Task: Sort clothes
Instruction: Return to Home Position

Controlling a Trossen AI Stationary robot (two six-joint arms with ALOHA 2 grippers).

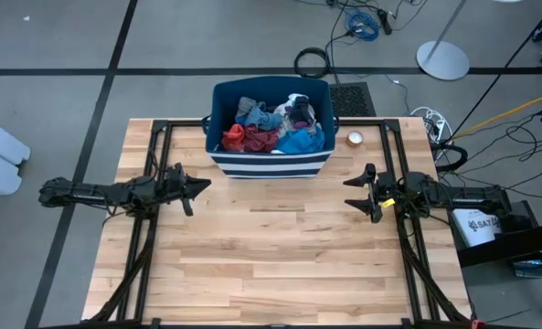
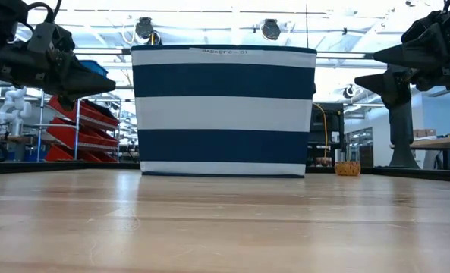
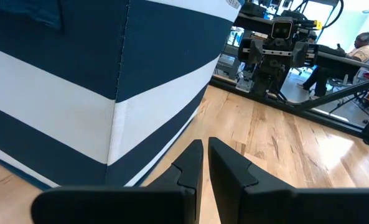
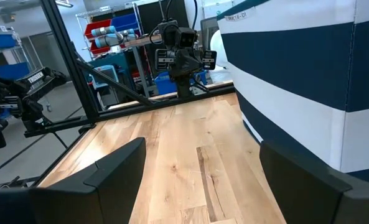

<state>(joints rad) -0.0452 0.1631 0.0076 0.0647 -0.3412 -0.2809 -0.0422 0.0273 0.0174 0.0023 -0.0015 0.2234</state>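
The clothes point(image 1: 271, 128) lay in the bin point(image 1: 271, 165), midway between the clenched, empty left claw point(image 1: 204, 185) and the released right claw point(image 1: 347, 192).

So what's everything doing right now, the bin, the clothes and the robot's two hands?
bin: upright, full.
clothes: piled inside the bin.
left gripper: fingers shut, empty, near the bin's front corner.
right gripper: fingers open, empty, off to the bin's other side.
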